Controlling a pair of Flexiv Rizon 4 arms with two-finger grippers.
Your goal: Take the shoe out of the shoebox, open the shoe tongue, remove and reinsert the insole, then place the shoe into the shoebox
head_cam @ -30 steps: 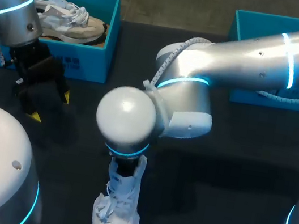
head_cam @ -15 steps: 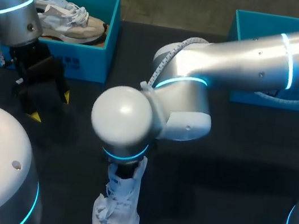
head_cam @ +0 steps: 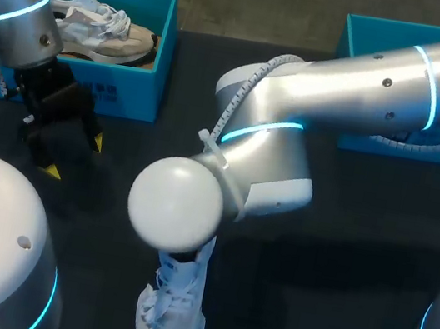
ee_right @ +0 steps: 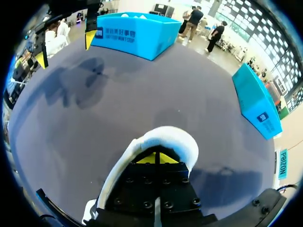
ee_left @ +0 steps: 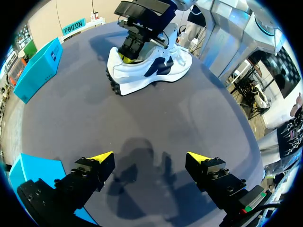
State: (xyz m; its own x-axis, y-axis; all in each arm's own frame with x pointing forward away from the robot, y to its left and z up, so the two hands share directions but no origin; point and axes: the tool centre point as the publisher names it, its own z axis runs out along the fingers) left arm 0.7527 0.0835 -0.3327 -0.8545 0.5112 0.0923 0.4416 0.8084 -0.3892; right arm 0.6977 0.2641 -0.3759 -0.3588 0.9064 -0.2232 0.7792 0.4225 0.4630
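— Right gripper [ee_right: 155, 158]?
— Fingers pressed together, tips down inside the shoe [head_cam: 175, 309], at its heel opening. Whether they pinch anything there, I cannot tell.
— And the shoe?
— Standing on its sole on the table [head_cam: 343, 236], near edge, outside both boxes.
— Left gripper [ee_left: 150, 156]?
— Spread wide, holding nothing, just before the left box [head_cam: 131, 90].
— Farther back?
— A second shoe [head_cam: 107, 32] lies in that box; the right box [head_cam: 368, 37] sits far right.

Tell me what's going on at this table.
The right gripper is down inside the heel opening of the white shoe, which stands on the table. The gripper is closed, but whether it pinches the insole is hidden. The left gripper hangs open above the table near the left shoebox, which holds another shoe.
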